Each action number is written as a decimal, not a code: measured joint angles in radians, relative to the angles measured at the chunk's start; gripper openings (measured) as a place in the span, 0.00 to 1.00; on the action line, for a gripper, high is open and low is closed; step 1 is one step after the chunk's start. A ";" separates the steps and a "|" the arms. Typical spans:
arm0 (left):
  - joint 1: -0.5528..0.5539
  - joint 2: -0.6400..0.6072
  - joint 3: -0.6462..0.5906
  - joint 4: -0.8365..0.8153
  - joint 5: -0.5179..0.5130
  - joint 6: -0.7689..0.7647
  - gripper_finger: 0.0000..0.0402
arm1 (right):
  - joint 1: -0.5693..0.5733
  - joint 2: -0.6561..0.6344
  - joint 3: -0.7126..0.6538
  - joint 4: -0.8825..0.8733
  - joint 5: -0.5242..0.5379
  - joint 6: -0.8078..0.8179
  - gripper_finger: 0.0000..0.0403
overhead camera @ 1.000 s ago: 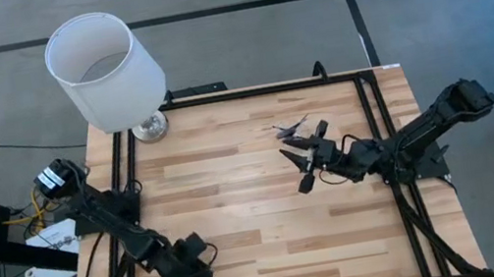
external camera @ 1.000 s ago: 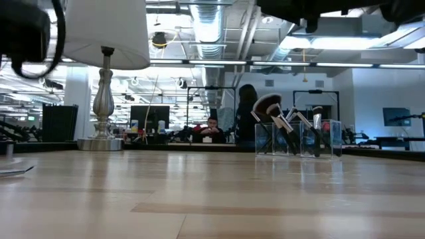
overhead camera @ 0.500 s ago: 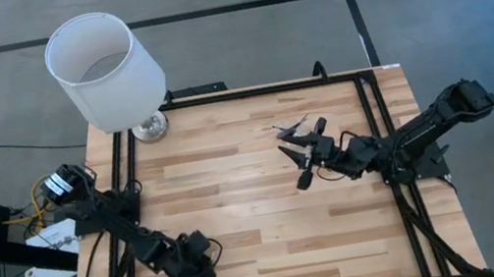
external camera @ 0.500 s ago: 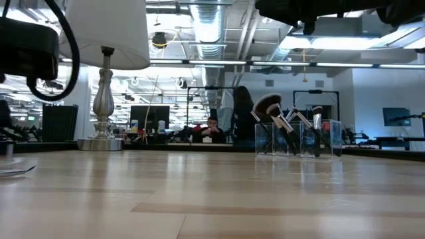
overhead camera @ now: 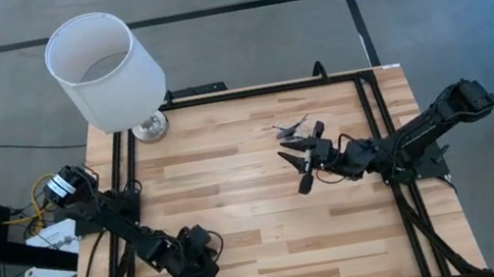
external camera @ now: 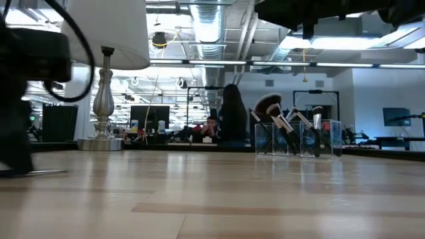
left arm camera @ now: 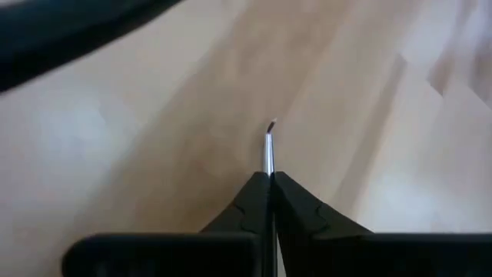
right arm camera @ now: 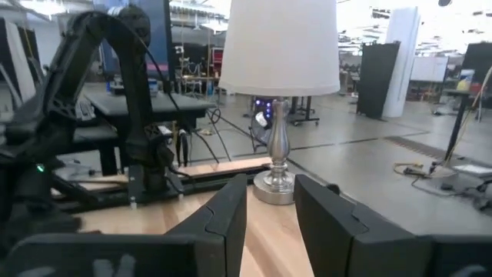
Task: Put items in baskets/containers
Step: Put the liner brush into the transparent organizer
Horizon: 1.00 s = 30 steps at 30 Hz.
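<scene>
Down at the near left of the table [overhead camera: 271,224], the left gripper [left arm camera: 270,185] has swung inward and snapped its fingers closed on a brush [left arm camera: 268,150]. I'm down at the table top, keeping that thin handle pinched straight. I'm then carrying it across to the clear container [external camera: 299,138], already bristling with brushes. My right gripper [overhead camera: 303,164] is hovering half-open beside it, empty.
</scene>
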 joint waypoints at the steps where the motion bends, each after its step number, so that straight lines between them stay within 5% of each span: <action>1: 0.007 0.001 -0.002 0.000 -0.022 0.015 0.03 | 0.000 0.000 0.000 -0.002 0.000 0.016 0.25; 8: 0.151 0.013 -0.018 -0.001 -0.193 0.162 0.03 | 0.009 0.000 0.000 -0.044 -0.004 0.121 0.25; 18: 0.429 0.014 -0.141 0.386 -0.188 0.573 0.05 | 0.064 0.000 0.000 -0.057 -0.006 0.134 0.25; 25: 0.484 0.013 -0.145 0.411 -0.154 0.708 0.17 | 0.083 0.000 0.000 -0.077 -0.006 0.133 0.25; 30: 0.473 0.034 -0.146 0.433 -0.186 0.667 0.24 | 0.082 0.000 0.000 -0.077 -0.005 0.133 0.25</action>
